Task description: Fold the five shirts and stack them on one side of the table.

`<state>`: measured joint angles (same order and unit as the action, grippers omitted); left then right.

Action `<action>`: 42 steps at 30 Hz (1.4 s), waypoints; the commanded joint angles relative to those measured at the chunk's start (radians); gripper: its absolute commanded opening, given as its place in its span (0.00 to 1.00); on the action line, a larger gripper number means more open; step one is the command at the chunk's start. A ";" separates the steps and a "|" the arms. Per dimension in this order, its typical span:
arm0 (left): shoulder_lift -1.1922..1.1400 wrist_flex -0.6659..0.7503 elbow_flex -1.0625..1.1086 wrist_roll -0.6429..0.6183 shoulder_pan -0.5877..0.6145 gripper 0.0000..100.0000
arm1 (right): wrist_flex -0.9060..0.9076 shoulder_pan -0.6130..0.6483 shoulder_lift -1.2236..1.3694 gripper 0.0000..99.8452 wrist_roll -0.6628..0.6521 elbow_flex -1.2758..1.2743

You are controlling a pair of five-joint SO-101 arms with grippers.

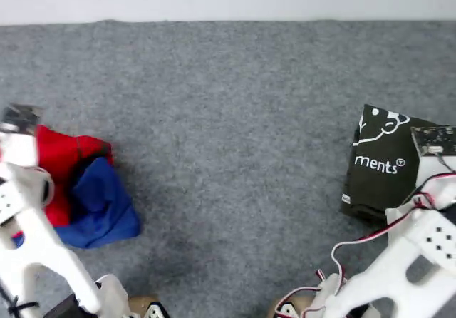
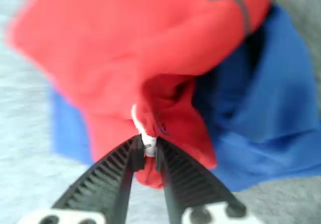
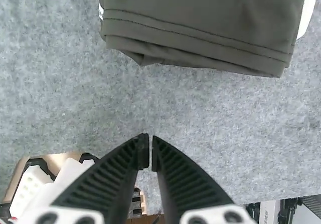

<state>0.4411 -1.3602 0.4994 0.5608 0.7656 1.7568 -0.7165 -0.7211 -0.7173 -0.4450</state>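
Landmark: your reference is the dark folded shirt, which lies flat with its white print up on the grey bench.
Red shirt: you will find the red shirt well apart from the dark folded shirt, across the open middle of the bench. It is crumpled and not folded.
Blue shirt: the blue shirt touches the red shirt and lies partly under it, spreading out on the side toward the dark folded shirt. It is loose too.
Left claw: your left claw is clamped on a bunched fold of the red shirt, with a small white bit pinched between the tips. It is well apart from the dark folded shirt.
Right claw: your right claw has its tips together with nothing between them. It hangs over bare bench just beside the hemmed edge of the dark folded shirt, apart from the cloth.
Right arm: in the high view your white right arm, with its red and white cables, covers one corner of the dark folded shirt.
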 commanded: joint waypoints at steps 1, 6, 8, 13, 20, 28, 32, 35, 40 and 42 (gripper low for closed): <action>0.032 -0.066 -0.259 -0.044 0.041 0.01 | 0.036 0.008 -0.047 0.01 -0.006 -0.017; 0.032 -0.068 -0.483 -0.141 0.041 0.01 | 0.036 0.008 -0.084 0.01 -0.006 -0.071; 0.025 -0.066 -0.559 -0.183 0.014 0.01 | 0.036 0.010 -0.097 0.01 -0.006 -0.077; 0.023 -0.060 -0.702 -0.276 -0.120 0.01 | 0.036 0.012 -0.114 0.01 -0.006 -0.077; 0.032 0.115 -0.809 -0.450 -0.315 0.01 | 0.036 0.010 -0.114 0.01 -0.006 -0.083; 0.032 0.152 -0.977 -0.509 -0.667 0.01 | 0.036 0.008 -0.114 0.01 -0.006 -0.135; 0.031 0.146 -0.990 -0.493 -0.850 0.01 | 0.036 0.008 -0.114 0.01 -0.006 -0.161; 0.021 0.094 -0.977 -0.431 -0.927 0.01 | 0.036 0.008 -0.114 0.01 -0.006 -0.163; 0.031 -0.043 -0.808 -0.358 -0.944 0.02 | 0.036 0.012 -0.114 0.01 -0.006 -0.163; 0.031 -0.121 -0.748 -0.333 -0.941 0.08 | 0.036 0.012 -0.114 0.01 -0.009 -0.163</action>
<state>0.4473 -1.3909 -0.3015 0.1864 -0.1703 1.7568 -0.7165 -0.8147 -0.7188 -0.6168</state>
